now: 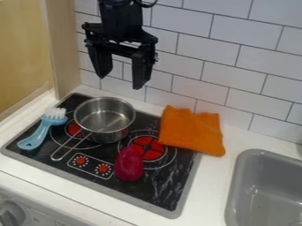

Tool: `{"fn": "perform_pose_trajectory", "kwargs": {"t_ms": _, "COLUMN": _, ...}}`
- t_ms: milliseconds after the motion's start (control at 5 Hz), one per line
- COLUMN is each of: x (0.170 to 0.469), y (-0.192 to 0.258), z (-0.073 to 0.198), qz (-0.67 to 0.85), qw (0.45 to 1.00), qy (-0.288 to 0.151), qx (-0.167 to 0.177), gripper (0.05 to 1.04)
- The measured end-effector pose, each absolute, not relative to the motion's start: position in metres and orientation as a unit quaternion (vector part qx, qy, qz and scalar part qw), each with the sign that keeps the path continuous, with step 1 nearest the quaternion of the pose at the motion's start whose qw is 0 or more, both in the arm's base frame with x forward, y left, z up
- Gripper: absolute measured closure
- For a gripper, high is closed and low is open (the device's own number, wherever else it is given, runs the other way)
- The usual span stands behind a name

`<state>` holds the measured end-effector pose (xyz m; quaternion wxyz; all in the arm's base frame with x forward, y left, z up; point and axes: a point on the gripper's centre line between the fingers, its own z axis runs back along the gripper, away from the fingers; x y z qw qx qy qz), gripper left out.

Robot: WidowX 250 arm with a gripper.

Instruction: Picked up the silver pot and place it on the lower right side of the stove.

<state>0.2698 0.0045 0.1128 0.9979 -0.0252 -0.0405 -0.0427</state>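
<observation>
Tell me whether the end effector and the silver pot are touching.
Apart: the camera view shows white wall tiles between the end effector and the silver pot below.

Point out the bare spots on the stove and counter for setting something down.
Bare: lower right of the stove, between its right edge and the red thing, below the cloth; also the counter between stove and sink. Crowded: stove's left, with brush and pot.

Black robot arm w/ matching two-finger pincer, its fingers long, flat & tapering to narrow tips. Black cable curves beside the arm's upper pt.; a wide black crossbar w/ cutouts, small hardware at one side, tops the fingers.
</observation>
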Motion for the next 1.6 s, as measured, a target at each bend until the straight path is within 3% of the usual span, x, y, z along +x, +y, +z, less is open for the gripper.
{"fn": "perform_pose_trajectory", "kwargs": {"t_ms": 200, "x": 0.256, "y": 0.003, "z": 0.095, "qz": -0.041, "qw": 0.999, "qy": -0.006, "qx": -0.030, "gripper": 0.085}}
{"fn": "perform_pose_trajectory", "kwargs": {"t_ms": 400, "x": 0.261, "y": 0.000, "z": 0.086, "qz": -0.049, "qw": 0.998, "qy": -0.010, "qx": -0.033, "gripper": 0.085}}
{"fn": "perform_pose_trajectory", "kwargs": {"t_ms": 1000, "x": 0.280, "y": 0.005, "z": 0.048, "qz": -0.073, "qw": 0.996, "qy": -0.003, "qx": 0.052, "gripper": 0.085}}
{"fn": "perform_pose_trajectory", "kwargs": {"t_ms": 1200, "x": 0.284, "y": 0.009, "z": 0.037, "qz": -0.073, "qw": 0.995, "qy": 0.004, "qx": 0.065, "gripper": 0.085}}
{"fn": "perform_pose_trajectory", "kwargs": {"t_ms": 1600, "x": 0.283, "y": 0.005, "z": 0.016, "qz": -0.074, "qw": 0.996, "qy": 0.025, "qx": 0.050, "gripper": 0.085}}
